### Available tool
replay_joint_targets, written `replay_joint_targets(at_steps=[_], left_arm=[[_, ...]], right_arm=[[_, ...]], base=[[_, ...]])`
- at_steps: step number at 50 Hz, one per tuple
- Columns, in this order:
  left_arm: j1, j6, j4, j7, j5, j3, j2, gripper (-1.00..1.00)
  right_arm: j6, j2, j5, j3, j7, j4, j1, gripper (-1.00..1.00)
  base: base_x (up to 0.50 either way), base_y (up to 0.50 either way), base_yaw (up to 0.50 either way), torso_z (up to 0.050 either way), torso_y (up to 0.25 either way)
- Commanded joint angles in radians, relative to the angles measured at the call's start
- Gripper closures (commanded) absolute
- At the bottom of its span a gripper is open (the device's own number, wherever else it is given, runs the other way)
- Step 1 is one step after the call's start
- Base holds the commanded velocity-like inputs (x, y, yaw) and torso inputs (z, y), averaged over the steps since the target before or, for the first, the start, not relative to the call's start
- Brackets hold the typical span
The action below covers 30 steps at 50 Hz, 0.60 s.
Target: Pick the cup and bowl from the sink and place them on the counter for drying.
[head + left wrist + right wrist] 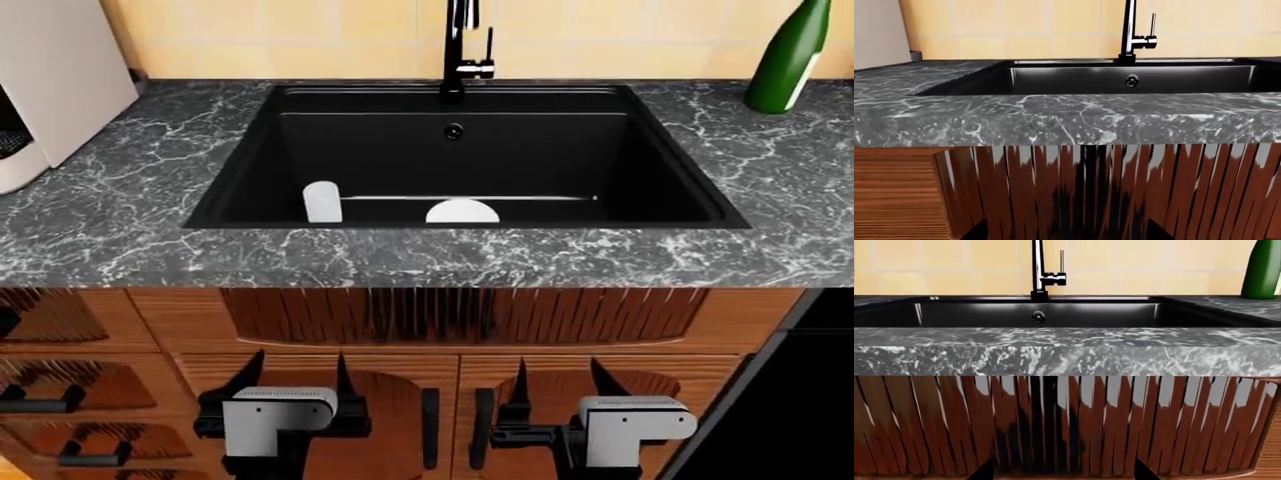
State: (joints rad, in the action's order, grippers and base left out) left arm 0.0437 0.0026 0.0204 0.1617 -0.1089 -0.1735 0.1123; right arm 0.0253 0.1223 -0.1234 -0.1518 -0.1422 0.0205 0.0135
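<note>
In the head view the white cup stands upright near the front left of the black sink. The white bowl lies dome-up to its right, its lower part hidden by the front rim. The marble counter frames the basin. My left gripper and right gripper hang open and empty below the counter edge, in front of the wooden cabinet doors. Both wrist views show the counter front and the sink's back wall; cup and bowl are hidden there.
A tall black faucet rises behind the basin. A green bottle stands on the counter at the back right. A white appliance sits at the back left. Drawers with dark handles lie left of the cabinet doors.
</note>
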Motion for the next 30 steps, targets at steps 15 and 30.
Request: replay_joint_targets(at_steps=[15, 30], left_arm=[[0.004, 0.013, 0.003, 0.022, -0.018, -0.025, 0.019, -1.00], [0.004, 0.008, 0.003, 0.033, -0.037, -0.031, 0.029, -1.00]], right_arm=[[0.000, 0.018, -0.019, -0.023, -0.019, 0.003, 0.004, -1.00], [0.002, 0.026, -0.026, -0.034, -0.028, 0.001, 0.003, -1.00]], base=[[0.00, 0.00, 0.00, 0.050, 0.000], [0.00, 0.00, 0.00, 0.050, 0.000]])
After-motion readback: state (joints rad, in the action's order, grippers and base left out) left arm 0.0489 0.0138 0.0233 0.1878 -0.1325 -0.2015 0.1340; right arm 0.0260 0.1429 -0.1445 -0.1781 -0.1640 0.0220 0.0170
